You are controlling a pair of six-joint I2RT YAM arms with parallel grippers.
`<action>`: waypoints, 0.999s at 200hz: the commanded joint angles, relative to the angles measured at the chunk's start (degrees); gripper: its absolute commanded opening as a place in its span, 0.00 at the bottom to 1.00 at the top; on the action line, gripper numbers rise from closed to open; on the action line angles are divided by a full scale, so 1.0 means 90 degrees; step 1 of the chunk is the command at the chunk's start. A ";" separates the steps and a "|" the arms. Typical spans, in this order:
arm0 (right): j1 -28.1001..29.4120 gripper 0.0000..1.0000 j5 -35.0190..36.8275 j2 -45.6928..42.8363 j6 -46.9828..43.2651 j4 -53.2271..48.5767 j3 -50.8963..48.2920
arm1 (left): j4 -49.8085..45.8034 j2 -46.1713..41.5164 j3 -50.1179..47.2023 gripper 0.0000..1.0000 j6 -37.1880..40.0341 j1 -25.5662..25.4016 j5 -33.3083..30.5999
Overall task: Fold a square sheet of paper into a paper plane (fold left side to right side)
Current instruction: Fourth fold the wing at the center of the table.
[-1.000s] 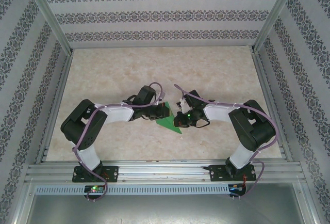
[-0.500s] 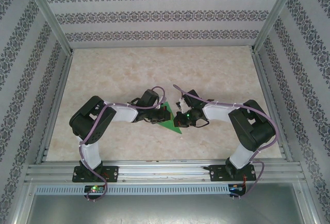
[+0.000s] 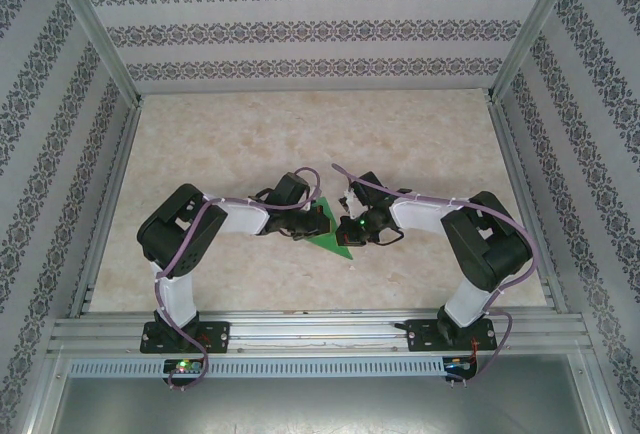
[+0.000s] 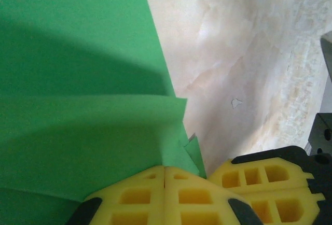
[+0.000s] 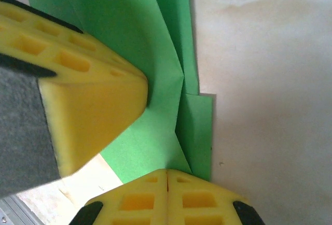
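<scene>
on the left, the wallpaper (image 3: 60, 154) is showing pale stripes alternating with bands of dark ornamental pattern. a dull aluminium frame (image 3: 300, 332) is running along the near edge. the left arm (image 3: 185, 239), with black joints and a white shell, is reaching in toward the middle of the bench (image 3: 300, 134), whose top is looking like smooth cream marble with faint brown veins.

the left end effector (image 3: 312, 222) is sitting with its yellow, waffle-pocketed foam fingers pressed together and the tips set against the green sheet.

the square sheet of paper (image 3: 332, 241) is lying flat near the centre of the bench, between the two end effectors. it is thin, matte and bright green, and it is already creased into a pointed triangular shape. the wrist views are showing layered flaps and a small folded corner.

just to its right, the right end effector (image 3: 350, 226) is also keeping its yellow fingers pressed together, with the tips at the paper's edge and just beside the left one's pads. a small green light (image 3: 360, 222) is glowing on its wrist.

the right arm (image 3: 480, 244) is bending back to its base by the frame, and the same striped wallpaper is lining the right wall.
</scene>
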 commanded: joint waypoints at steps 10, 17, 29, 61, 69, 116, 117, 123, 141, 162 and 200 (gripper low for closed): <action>0.0061 0.00 0.1129 0.0503 -0.0159 -0.0980 -0.0325 | -0.0690 0.0100 0.0006 0.00 0.0299 0.0500 -0.0697; 0.0054 0.00 0.1127 0.0512 -0.0149 -0.0985 -0.0327 | -0.0721 0.0093 0.0041 0.00 0.0352 0.0579 -0.0690; 0.0060 0.00 0.1127 0.0513 -0.0151 -0.0976 -0.0337 | -0.0725 0.0088 0.0070 0.00 0.0425 0.0710 -0.0695; 0.0060 0.00 0.1116 0.0530 -0.0150 -0.0974 -0.0364 | -0.0825 0.0099 0.0178 0.00 0.0666 0.1069 -0.0672; 0.0058 0.00 0.1108 0.0522 -0.0151 -0.0964 -0.0366 | -0.0882 0.0096 0.0211 0.00 0.0740 0.1163 -0.0682; 0.0061 0.00 0.1059 0.0474 -0.0113 -0.0960 -0.0395 | -0.1076 0.0190 0.0302 0.00 0.1093 0.1745 -0.0780; 0.0061 0.00 0.1059 0.0474 -0.0112 -0.0958 -0.0395 | -0.1070 0.0190 0.0306 0.00 0.1092 0.1765 -0.0773; 0.0061 0.00 0.1049 0.0469 -0.0106 -0.0951 -0.0396 | -0.1084 0.0204 0.0306 0.00 0.1114 0.1842 -0.0767; 0.0057 0.00 0.1020 0.0418 -0.0086 -0.0946 -0.0405 | -0.1155 0.0137 0.0322 0.00 0.1228 0.2039 -0.0792; 0.0061 0.00 0.0925 0.0395 -0.0046 -0.0836 -0.0415 | -0.1425 -0.0056 0.0481 0.00 0.1434 0.2173 -0.0732; 0.0056 0.00 0.0776 0.0338 0.0090 -0.0579 -0.0415 | -0.1643 -0.1017 0.0415 0.00 0.1582 0.1984 -0.0670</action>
